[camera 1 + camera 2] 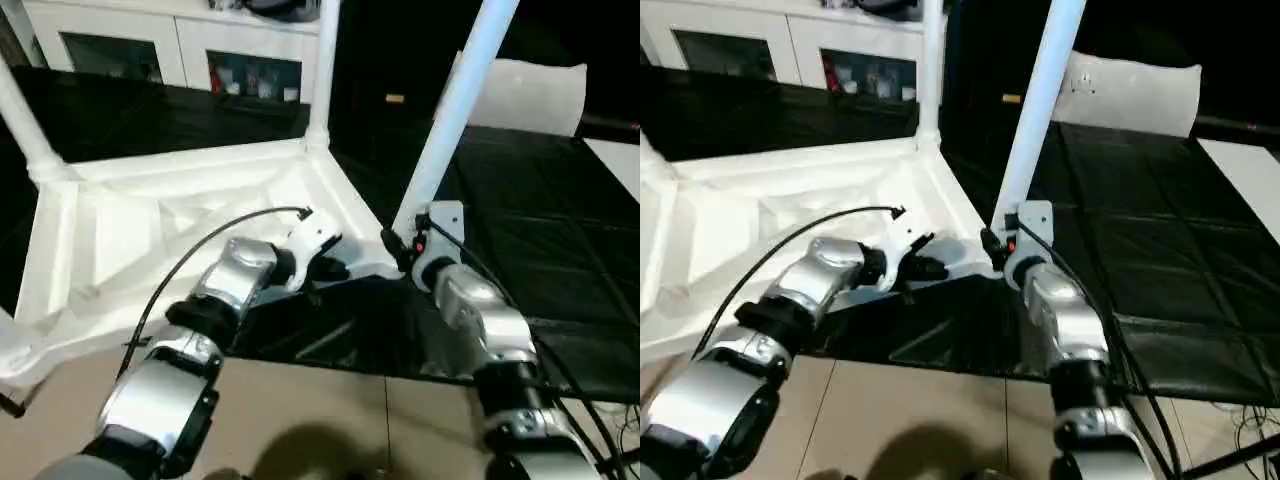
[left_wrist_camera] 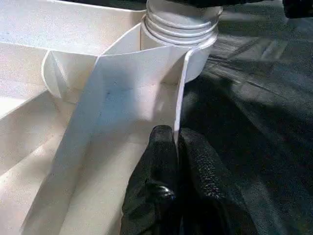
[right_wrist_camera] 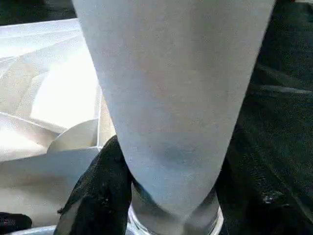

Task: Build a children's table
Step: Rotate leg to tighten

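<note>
Standing in corner sockets: three legs (image 1: 455, 110).

— What sort of place is this?

— It looks like a furnished room set up for robot trials, partly home-like, partly lab.

— What makes it home-like?

— A white cabinet (image 1: 180, 45) with glass doors stands along the far wall, small items showing behind the glass.

— And the lab side?

— A black sheet (image 1: 540, 250) covers the work surface, creased and spread to its near edge, where a tiled floor (image 1: 330, 410) begins. Loose cables (image 1: 1250, 425) lie on the floor at the near right corner.
</note>
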Motion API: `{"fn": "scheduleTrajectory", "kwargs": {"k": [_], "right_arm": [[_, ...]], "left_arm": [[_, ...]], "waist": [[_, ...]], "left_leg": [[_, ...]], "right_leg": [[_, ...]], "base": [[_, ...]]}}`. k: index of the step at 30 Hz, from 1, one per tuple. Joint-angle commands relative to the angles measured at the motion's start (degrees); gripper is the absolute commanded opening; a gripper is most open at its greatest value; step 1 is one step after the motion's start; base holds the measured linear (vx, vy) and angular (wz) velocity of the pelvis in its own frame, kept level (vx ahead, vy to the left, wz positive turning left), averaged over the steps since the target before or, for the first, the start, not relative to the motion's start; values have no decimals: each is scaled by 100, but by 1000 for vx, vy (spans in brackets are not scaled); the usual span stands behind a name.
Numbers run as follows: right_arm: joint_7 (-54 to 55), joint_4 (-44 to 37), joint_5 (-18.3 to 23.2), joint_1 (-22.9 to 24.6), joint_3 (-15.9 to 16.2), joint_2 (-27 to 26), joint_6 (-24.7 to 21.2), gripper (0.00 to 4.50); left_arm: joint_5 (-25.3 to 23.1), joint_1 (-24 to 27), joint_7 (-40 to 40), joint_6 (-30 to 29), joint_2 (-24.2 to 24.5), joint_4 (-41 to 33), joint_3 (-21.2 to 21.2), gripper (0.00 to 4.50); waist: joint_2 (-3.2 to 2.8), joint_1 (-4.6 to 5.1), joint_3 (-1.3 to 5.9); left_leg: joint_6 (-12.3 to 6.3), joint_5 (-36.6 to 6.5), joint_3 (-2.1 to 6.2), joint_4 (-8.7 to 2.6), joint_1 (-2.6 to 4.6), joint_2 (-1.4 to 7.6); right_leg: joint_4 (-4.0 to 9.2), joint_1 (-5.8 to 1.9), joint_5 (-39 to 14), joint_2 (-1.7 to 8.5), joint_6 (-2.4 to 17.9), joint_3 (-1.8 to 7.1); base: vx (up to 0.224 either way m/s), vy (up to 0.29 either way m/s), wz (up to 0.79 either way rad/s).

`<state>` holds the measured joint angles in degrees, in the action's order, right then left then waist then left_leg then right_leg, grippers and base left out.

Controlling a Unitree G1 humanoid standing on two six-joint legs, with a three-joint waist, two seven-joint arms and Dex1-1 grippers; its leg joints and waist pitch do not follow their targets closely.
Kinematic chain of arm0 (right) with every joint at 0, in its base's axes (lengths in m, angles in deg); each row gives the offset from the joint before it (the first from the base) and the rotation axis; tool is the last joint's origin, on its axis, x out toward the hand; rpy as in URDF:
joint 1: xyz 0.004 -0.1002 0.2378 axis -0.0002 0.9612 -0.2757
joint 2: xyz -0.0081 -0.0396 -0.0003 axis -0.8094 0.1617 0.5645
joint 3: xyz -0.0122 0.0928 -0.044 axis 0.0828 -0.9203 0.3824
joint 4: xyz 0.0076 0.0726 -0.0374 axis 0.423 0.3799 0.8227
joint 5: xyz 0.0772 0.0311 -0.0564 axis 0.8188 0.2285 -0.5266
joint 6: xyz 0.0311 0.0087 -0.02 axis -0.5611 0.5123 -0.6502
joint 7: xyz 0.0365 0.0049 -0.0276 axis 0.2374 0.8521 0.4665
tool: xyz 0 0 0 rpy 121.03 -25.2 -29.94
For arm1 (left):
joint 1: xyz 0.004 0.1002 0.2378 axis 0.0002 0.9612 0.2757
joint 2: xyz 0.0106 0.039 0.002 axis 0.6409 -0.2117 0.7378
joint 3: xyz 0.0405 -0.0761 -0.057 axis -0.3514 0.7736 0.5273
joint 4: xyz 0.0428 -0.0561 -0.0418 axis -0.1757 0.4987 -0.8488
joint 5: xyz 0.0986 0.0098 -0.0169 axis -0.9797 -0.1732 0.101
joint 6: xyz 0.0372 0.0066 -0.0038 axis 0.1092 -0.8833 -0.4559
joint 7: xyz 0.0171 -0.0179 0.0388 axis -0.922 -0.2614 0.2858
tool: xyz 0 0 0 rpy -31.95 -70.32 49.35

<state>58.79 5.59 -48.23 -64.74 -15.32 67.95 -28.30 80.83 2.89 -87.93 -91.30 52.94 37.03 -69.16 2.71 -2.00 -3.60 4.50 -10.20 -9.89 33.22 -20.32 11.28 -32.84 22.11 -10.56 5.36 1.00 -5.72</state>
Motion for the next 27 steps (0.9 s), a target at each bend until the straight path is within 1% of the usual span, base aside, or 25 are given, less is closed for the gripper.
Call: {"fn": "scheduleTrajectory", "kwargs": {"k": [1, 2, 3, 4, 5, 6, 7, 8, 10, 11, 12, 13, 14, 15, 16, 17, 18, 19, 20, 21, 22, 24, 25, 26, 27], "right_arm": [[-629, 17, 278, -32, 764, -749, -34, 271], [-636, 22, 248, -24, 764, -726, -12, 271], [-653, 4, 228, -1, 730, -689, 15, 297], [-653, 4, 228, -1, 730, -689, 15, 308], [-714, -46, 196, 45, 719, -618, 62, 308], [-806, -131, 140, 124, 723, -478, 150, 320], [-905, -206, 121, 188, 745, -368, 223, 320], [-915, -213, 120, 194, 747, -357, 230, 342], [-1180, -416, 214, 328, 743, -175, 252, 358], [-1363, -554, 255, 416, 757, -38, 272, 366], [-1642, -729, 304, 542, 776, 184, 295, 377], [-1864, -873, 351, 654, 749, 396, 319, 388], [-2079, -1005, 428, 755, 686, 595, 337, 397], [-2229, -1081, 486, 816, 626, 724, 351, 404], [-2267, -1097, 501, 829, 612, 755, 355, 409], [-2520, -1196, 550, 905, 579, 949, 392, 416], [-2650, -1239, 571, 940, 564, 1036, 401, 416], [-2985, -1348, 621, 1026, 547, 1258, 403, 432], [-3249, -1413, 678, 1077, 543, 1430, 383, 432], [-3419, -1451, 716, 1107, 542, 1543, 370, 443], [-3791, -1563, 810, 1169, 576, 1812, 374, 443], [-4145, -1658, 912, 1214, 612, 2056, 363, 443], [-4379, -1717, 976, 1247, 647, 2211, 360, 443], [-4487, -1740, 1007, 1261, 666, 2283, 360, 443], [-4662, -1745, 1009, 1278, 709, 2399, 390, 443]], "left_arm": [[120, -371, 703, 153, -366, -264, 105, 0], [102, -350, 657, 145, -337, -275, 88, 0], [69, -313, 603, 139, -280, -300, 68, 0], [69, -313, 603, 139, -280, -300, 68, 0], [46, -263, 510, 145, -212, -345, 45, 0], [5, -175, 340, 196, -94, -425, 7, 0], [-9, -112, 188, 271, -10, -478, -29, 0], [-10, -106, 173, 279, -1, -483, -32, 0], [-31, 4, -67, 352, 151, -554, -93, 0], [-34, 68, -230, 439, 242, -588, -131, 0], [-39, 153, -480, 574, 378, -629, -189, 0], [-13, 240, -768, 692, 502, -669, -236, 0], [11, 319, -1046, 823, 618, -694, -284, 0], [27, 370, -1235, 975, 692, -705, -322, 0], [29, 382, -1280, 1032, 708, -706, -333, 0], [45, 415, -1457, 1119, 776, -688, -358, 0], [41, 425, -1520, 1147, 807, -679, -372, 0], [8, 454, -1716, 1348, 904, -669, -447, 0], [-13, 466, -1876, 1434, 976, -653, -500, 0], [-24, 473, -1985, 1486, 1023, -641, -534, 0], [-12, 473, -2281, 1658, 1134, -618, -599, 0], [32, 458, -2551, 1735, 1218, -607, -621, 0], [47, 442, -2719, 1787, 1271, -596, -631, 0], [49, 432, -2798, 1825, 1296, -581, -637, 0], [17, 412, -2932, 1912, 1356, -548, -685, 0]], "waist": [[-3, -33, 323], [-2, -44, 326], [-16, -45, 325], [-6, -36, 333], [-9, -45, 345], [-4, -55, 362], [-4, -62, 381], [0, -70, 405], [-5, -66, 441], [-10, -53, 436], [-12, -68, 437], [-23, -56, 430], [4, -68, 427], [-7, -68, 422], [-19, -73, 423], [-18, -67, 419], [-21, -83, 395], [-24, -109, 380], [-17, -121, 376], [-29, -153, 365], [-33, -182, 358], [-20, -209, 359], [-18, -229, 333], [-30, -258, 337], [-15, -276, 328]], "left_leg": [[-96, -1748, 72, -472, 54, 188], [-115, -1674, 69, -471, 55, 191], [-159, -1650, 56, -465, 63, 191], [-172, -1569, 62, -465, 26, 181], [-182, -1491, 58, -460, 27, 179], [-226, -1325, 47, -449, 29, 183], [-283, -1114, 46, -436, -8, 184], [-326, -934, 41, -421, -21, 176], [-574, -274, 33, -381, -58, 175], [-627, -213, 33, -374, -74, 169], [-729, -192, 18, -353, -67, 165], [-799, -196, 20, -357, -76, 180], [-832, -235, 8, -353, -61, 185], [-834, -305, 2, -351, -58, 194], [-810, -378, -5, -353, -33, 208], [-783, -409, -5, -356, -27, 217], [-718, -577, -22, -363, 2, 221], [-635, -710, -17, -373, -2, 222], [-591, -768, -24, -376, 9, 231], [-526, -908, -22, -384, 30, 235], [-467, -1030, -24, -392, 42, 239], [-435, -1080, -24, -394, 43, 242], [-393, -1186, -24, -406, 43, 239], [-365, -1214, -15, -409, 54, 245], [-336, -1268, -13, -415, 46, 241]], "right_leg": [[445, -162, -2011, 380, 815, 310], [426, -166, -1919, 377, 858, 320], [419, -151, -1892, 373, 909, 334], [403, -190, -1880, 374, 911, 331], [400, -197, -1822, 375, 914, 331], [379, -204, -1619, 380, 955, 337], [338, -237, -1346, 381, 997, 340], [307, -256, -1107, 377, 1025, 337], [163, -288, -6, 341, 1273, 335], [153, -285, 122, 330, 1324, 326], [161, -300, 234, 332, 1373, 322], [143, -311, 332, 339, 1433, 328], [168, -309, 311, 336, 1433, 327], [157, -306, 262, 338, 1463, 337], [160, -287, 199, 341, 1508, 341], [160, -278, 146, 337, 1526, 342], [202, -254, -80, 321, 1518, 343], [222, -262, -318, 319, 1465, 347], [235, -257, -421, 320, 1430, 354], [259, -243, -630, 322, 1389, 354], [281, -231, -813, 326, 1342, 356], [284, -237, -907, 322, 1273, 360], [321, -222, -1163, 332, 1196, 354], [324, -228, -1277, 347, 1157, 353], [354, -223, -1502, 350, 1072, 349]], "base": [[0, 0, 0], [0, 0, 0], [0, 0, 0], [0, 0, 0], [0, 0, 0], [0, 0, 0], [0, 0, 0], [0, 0, 0], [0, 0, 0], [0, 0, 0], [0, 0, 0], [51, -16, -3], [51, -16, -3], [0, 0, 0], [0, 0, 0], [0, 0, 0], [0, 0, 0], [0, 0, 0], [0, 0, 0], [0, 0, 0], [0, 0, 0], [0, 0, 0], [0, 0, 0], [0, 0, 0], [0, 0, 0]]}}
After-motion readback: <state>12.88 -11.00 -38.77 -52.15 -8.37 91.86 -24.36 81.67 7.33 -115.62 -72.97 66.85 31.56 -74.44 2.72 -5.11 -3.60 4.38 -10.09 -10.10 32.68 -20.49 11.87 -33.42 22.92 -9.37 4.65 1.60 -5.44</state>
